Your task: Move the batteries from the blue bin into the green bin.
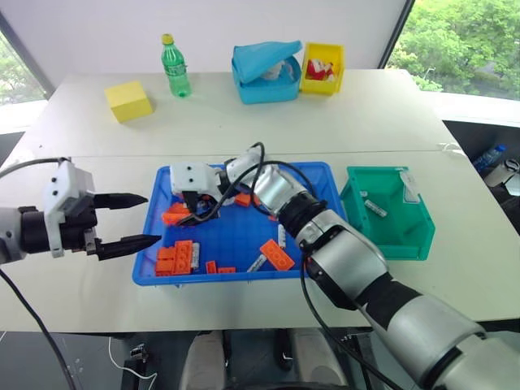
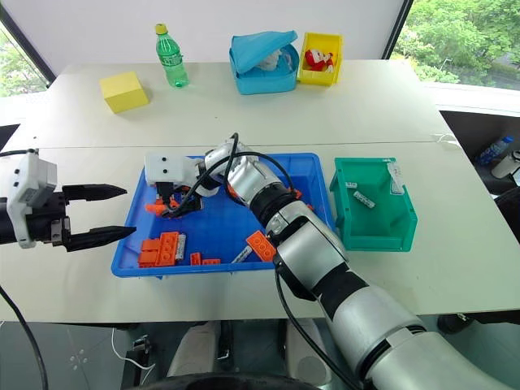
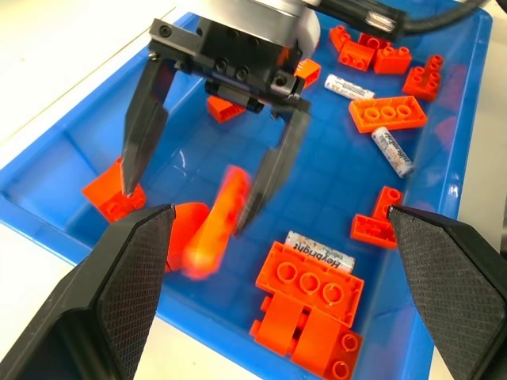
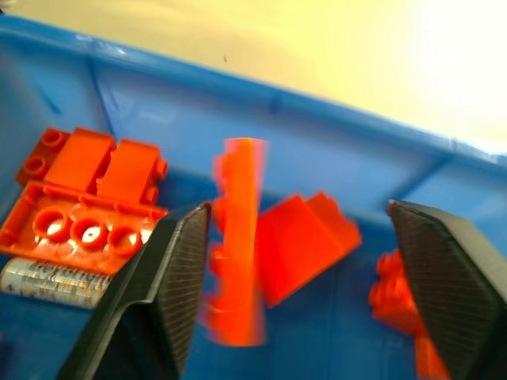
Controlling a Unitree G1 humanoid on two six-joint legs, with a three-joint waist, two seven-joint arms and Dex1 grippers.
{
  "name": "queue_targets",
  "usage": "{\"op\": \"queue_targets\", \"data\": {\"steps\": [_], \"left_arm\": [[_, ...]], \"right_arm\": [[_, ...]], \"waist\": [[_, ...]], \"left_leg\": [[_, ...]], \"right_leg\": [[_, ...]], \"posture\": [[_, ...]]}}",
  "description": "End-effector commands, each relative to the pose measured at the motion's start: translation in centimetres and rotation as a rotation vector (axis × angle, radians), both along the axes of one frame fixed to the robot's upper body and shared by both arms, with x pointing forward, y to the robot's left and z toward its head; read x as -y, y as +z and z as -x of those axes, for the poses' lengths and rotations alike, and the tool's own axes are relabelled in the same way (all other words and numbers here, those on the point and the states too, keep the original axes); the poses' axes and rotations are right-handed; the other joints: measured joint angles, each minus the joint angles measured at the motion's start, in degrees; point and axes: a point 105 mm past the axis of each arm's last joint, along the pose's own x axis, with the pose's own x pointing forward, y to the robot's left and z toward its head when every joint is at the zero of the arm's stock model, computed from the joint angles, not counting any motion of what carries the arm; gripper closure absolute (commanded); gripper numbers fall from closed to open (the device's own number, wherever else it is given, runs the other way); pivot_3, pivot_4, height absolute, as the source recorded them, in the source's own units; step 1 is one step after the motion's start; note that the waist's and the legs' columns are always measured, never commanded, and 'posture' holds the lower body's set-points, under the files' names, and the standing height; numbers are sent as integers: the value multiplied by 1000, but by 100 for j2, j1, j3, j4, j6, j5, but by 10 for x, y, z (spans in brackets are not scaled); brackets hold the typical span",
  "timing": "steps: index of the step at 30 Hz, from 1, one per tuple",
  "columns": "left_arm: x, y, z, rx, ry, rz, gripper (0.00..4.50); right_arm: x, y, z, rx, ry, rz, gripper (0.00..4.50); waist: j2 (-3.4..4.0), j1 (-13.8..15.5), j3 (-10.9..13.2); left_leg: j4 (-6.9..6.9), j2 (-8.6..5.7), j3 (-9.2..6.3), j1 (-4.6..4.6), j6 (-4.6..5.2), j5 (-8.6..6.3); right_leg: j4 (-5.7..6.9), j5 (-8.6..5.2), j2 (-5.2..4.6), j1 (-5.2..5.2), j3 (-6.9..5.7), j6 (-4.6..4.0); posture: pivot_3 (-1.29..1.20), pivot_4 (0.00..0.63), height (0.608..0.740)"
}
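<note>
The blue bin (image 1: 325,236) sits mid-table, with the green bin (image 1: 388,213) just beside it at 3 o'clock, two batteries (image 1: 374,208) lying inside. More batteries (image 3: 393,150) lie loose among orange bricks (image 3: 386,112) on the blue floor. The right gripper (image 3: 194,194) hangs over the tray's 9 o'clock end, jaws spread, a blurred orange brick (image 3: 215,226) (not gripped) between them. The left gripper (image 1: 134,219) waits outside at 9 o'clock, fingers parted and empty.

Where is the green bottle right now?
The green bottle stands upright at the far side of the white table, between the yellow block on its left and the light-blue box on its right.
</note>
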Motion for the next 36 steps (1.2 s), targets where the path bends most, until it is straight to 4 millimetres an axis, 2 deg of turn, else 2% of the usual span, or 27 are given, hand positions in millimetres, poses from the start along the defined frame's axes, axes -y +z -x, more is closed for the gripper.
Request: {"op": "queue_targets", "data": {"steps": [1,6,18,22,28,36], "left_arm": [[1,6,3,28,-31,-15,0],[6,4,5,5,-80,-15,0],[-13,2,19,-73,-196,-122,0],[-14,4,18,-67,-202,-124,0],[-17,1,26,-106,-220,-142,0],[-19,0,26,-104,-213,-149,0]], "right_arm": [[16,16,12,-31,51,12,818],[43,0,36,-174,34,87,818],[31,-22,61,-393,-71,82,818],[28,-36,65,-401,-83,99,818],[21,-56,60,-245,-93,103,818],[8,-57,69,-245,-82,64,818]], "waist": [[-3,11,-2],[-7,3,-4],[-7,-4,-4],[-8,-5,-5],[-8,-25,-5],[-11,-12,-7]], "left_leg": [[0,-1,-1,0,0,0],[0,-1,-2,0,0,0],[-2,1,0,1,0,0],[-3,1,0,1,1,0],[-3,1,0,0,1,0],[-4,2,-1,0,1,0]], "right_leg": [[-1,0,0,1,-1,0],[0,0,2,1,-2,1],[11,-6,6,-12,-3,-10],[10,-11,6,-12,-3,-18],[10,-11,7,-14,-3,-17],[10,-12,7,-13,-4,-18]], "posture": [[0,150,736],[0,150,736],[0,150,736],[0,150,736],[0,150,736],[0,150,736]]}}
